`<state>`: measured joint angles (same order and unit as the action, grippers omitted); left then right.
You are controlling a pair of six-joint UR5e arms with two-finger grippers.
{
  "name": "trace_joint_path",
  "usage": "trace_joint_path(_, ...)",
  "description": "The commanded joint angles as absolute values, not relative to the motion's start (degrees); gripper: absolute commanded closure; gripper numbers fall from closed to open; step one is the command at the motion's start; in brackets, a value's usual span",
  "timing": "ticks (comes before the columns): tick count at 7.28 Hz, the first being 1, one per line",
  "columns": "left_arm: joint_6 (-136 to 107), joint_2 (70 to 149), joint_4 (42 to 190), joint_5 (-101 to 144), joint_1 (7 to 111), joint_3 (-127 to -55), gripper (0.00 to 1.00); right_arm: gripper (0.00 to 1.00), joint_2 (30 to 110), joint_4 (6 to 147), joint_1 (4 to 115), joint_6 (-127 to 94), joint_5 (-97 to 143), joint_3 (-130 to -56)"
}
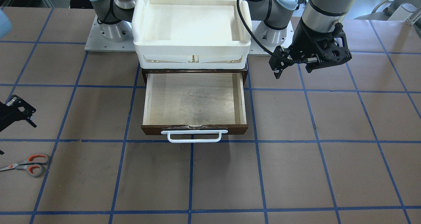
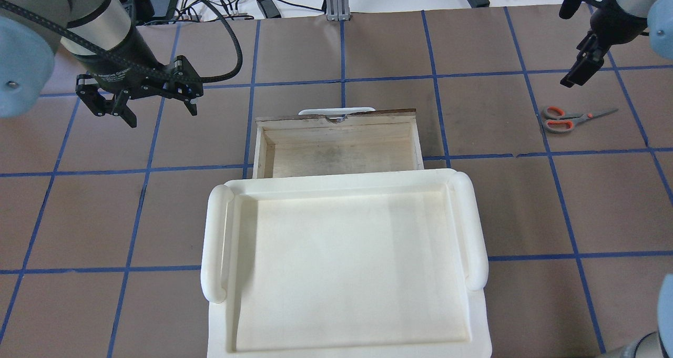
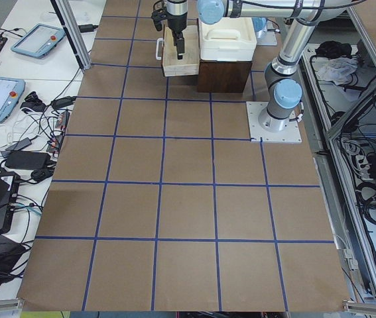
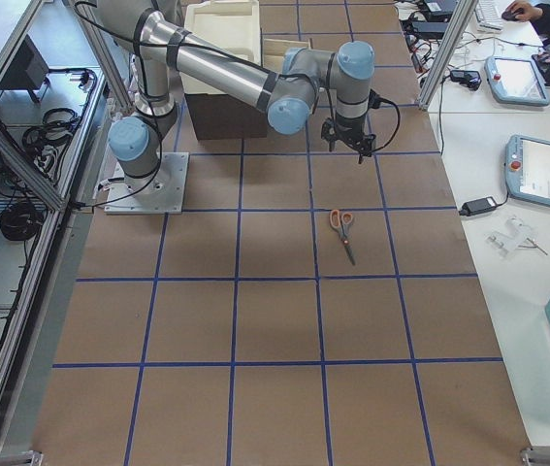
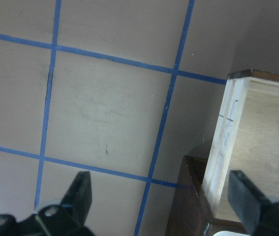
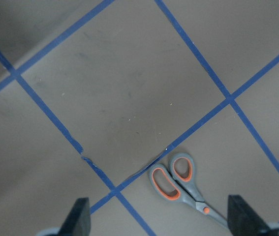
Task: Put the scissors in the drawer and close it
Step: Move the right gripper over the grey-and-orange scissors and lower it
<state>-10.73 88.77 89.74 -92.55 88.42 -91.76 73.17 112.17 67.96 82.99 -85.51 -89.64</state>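
Table (image 2: 473,48) | right wrist: scissors (image 6: 193,196) | left wrist: open drawer (image 5: 267,137) corner

Scissors (image 2: 570,120) flat on table; drawer (image 1: 194,103) open.

Right gripper (image 6: 161,220), seen from the wrist: its two dark fingertips (image 6: 80,217) stand wide apart at the lower edge, above the brown table (image 6: 129,88) crossed by blue tape lines (image 6: 198,59). The scissors (image 6: 178,179) lie flat between the fingertips, closed, orange-lined grey loops just beside a tape line, blades pointing toward the lower right.
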Motion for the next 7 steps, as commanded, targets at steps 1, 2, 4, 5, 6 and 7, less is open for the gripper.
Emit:
trace_joint_path(1, -10.7, 88.8, 89.7, -92.5, 88.4, -91.8, 0.00, 0.02, 68.3, 113.8, 64.3, 98.1, -84.3, -89.1)
trace_joint_path(2, -10.7, 88.8, 89.7, -92.5, 88.4, -91.8, 0.00, 0.03, 66.2, 116.7, 62.8, 105.9, -84.5, -89.0)
trace_joint_path(4, -10.7, 88.8, 89.8, -92.5, 88.4, -91.8, 0.00, 0.04, 62.4, 118.6, 62.1, 116.8, -84.8, -87.6)
trace_joint_path(5, -10.8, 88.8, 89.8, -92.5, 88.4, -91.8, 0.00, 0.04, 60.1, 120.1, 62.1, 120.8, -85.3, -86.6)
trace_joint_path(6, -10.8, 88.8, 89.8, -92.5, 88.4, -91.8, 0.00, 0.04, 58.9, 123.5, 62.1, 126.3, -87.9, -86.5)
trace_joint_path(7, -10.8, 88.8, 89.8, -92.5, 88.4, -91.8, 0.00, 0.04, 57.9, 124.9, 62.1, 130.0, -88.1, -86.5)
